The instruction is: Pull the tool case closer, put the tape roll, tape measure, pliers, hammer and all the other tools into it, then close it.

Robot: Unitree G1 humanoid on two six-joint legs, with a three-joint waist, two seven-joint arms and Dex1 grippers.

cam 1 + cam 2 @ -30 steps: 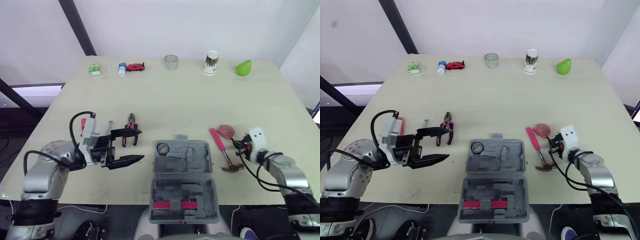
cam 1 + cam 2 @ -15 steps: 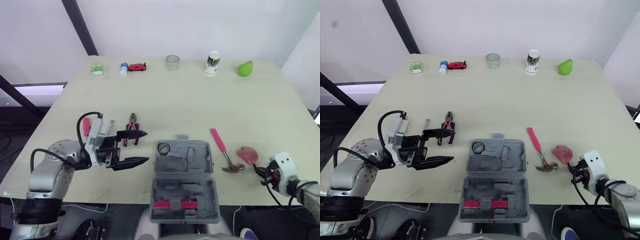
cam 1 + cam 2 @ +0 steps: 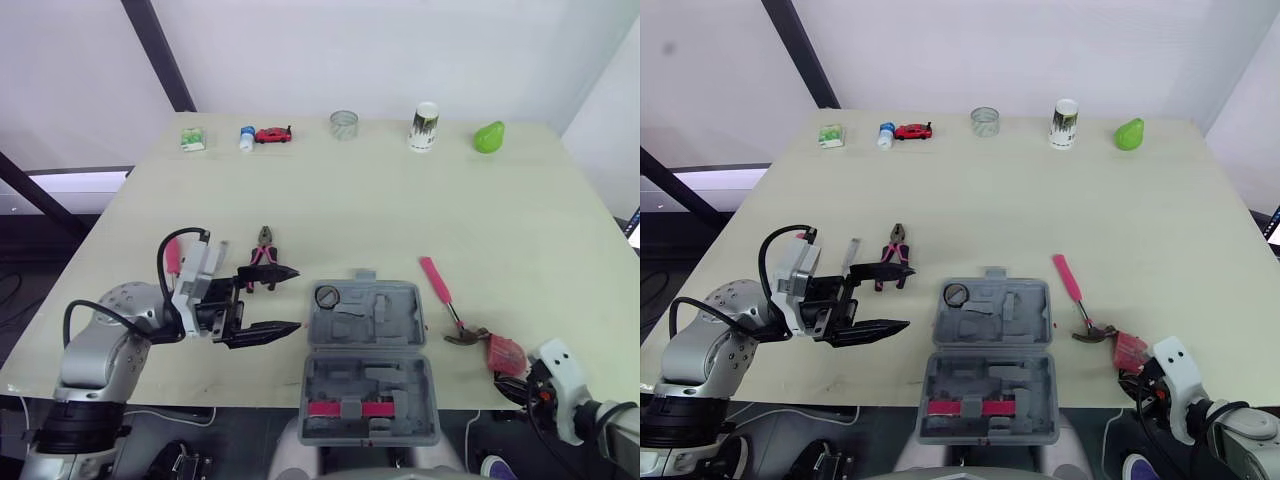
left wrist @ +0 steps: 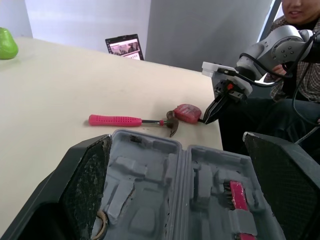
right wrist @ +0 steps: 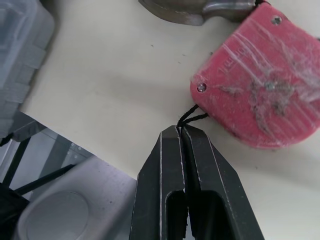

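Observation:
The grey tool case [image 3: 365,350] lies open at the table's near edge, a tape roll [image 3: 326,296] in its far left corner. My left gripper [image 3: 297,298] stands open just left of the case, holding nothing. Black-and-pink pliers [image 3: 264,258] lie beyond it. A pink-handled hammer [image 3: 445,300] rests right of the case. The red tape measure [image 5: 260,90] lies against the hammer's head [image 5: 200,10] near the front right edge. My right gripper [image 5: 181,131] is shut on the tape measure's black cord.
A red-handled screwdriver [image 3: 172,255] lies by my left arm. Along the far edge stand a green box [image 3: 190,138], a small bottle [image 3: 245,137], a toy car [image 3: 272,134], a clear glass [image 3: 344,124], a cup [image 3: 425,126] and a green pear [image 3: 488,137]. A person [image 4: 300,15] sits beyond the table's right side.
My right gripper has dragged the tape measure by its cord from beside the hammer's handle to the front right edge. The left gripper has edged right towards the case.

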